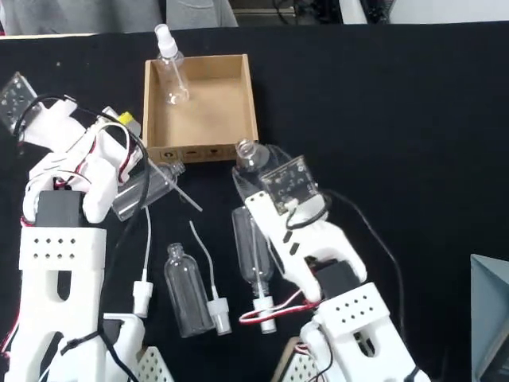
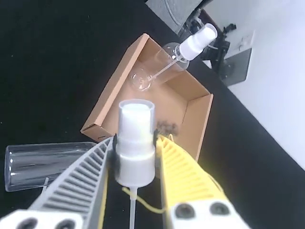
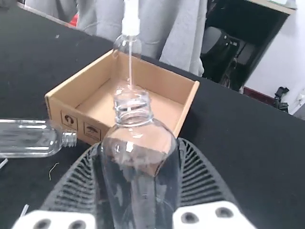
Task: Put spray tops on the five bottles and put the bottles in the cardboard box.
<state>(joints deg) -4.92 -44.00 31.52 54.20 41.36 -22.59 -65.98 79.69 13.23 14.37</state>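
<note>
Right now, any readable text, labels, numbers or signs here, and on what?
Nothing legible to quote.
Brown cardboard box: small dark printed marks on the outer wall facing the arms, too small to read.
Clear plastic bottle in the right hand, white plastic spray top in the left hand: no label seen.

We log: black table (image 1: 413,119) | open brown cardboard box (image 1: 200,150) standing | three clear plastic bottles (image 1: 159,183) (image 1: 188,290) (image 1: 253,251) lying flat | two loose white spray tops (image 1: 143,296) (image 1: 219,310).
</note>
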